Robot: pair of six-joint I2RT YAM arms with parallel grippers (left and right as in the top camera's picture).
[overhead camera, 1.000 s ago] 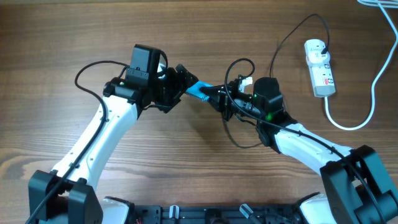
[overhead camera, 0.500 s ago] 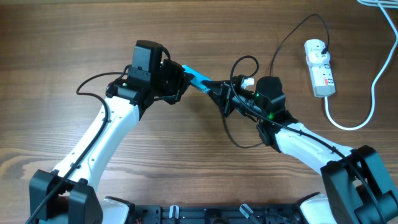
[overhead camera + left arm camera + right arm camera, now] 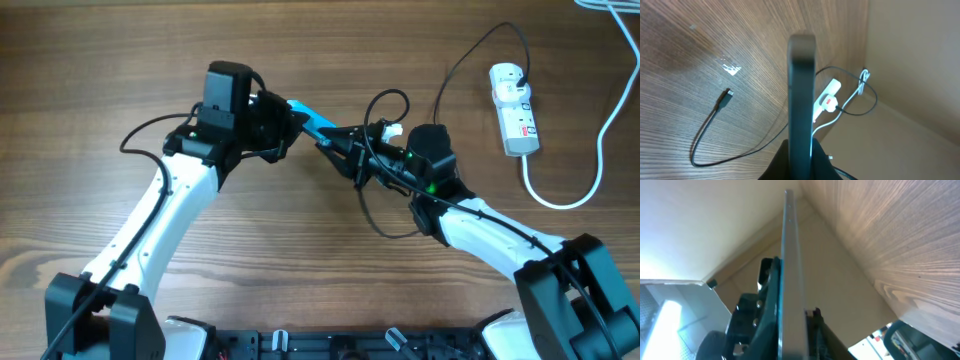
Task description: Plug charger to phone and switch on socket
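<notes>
The phone (image 3: 311, 121) is held off the surface (image 3: 300, 270), well to the left of the socket (image 3: 513, 110) as the overhead camera sees it, with a strip of its cyan screen showing between the two arms. The left gripper (image 3: 287, 117) has the end of the phone farther from the socket. In the left wrist view the phone stands edge-on as a dark slab rising out of the jaws, which are closed on it. The right gripper (image 3: 336, 144) meets the end of the phone nearer the socket. In the right wrist view the phone again runs edge-on up the middle, with dark finger parts on both sides of it, but these jaws are opening.

The charger (image 3: 726, 96) is not plugged into the phone: in the left wrist view its small connector lies loose on the wood, on the near side of the socket, and its thin black cable curls away from it in a loop. In the overhead view the black cable leaves the far end of the socket, arcs away toward the phone and runs beneath the right arm. The socket lies flat with its red marks facing up, and its thick white cord (image 3: 570, 198) bends off the near end and climbs past the side of the socket away from the phone
</notes>
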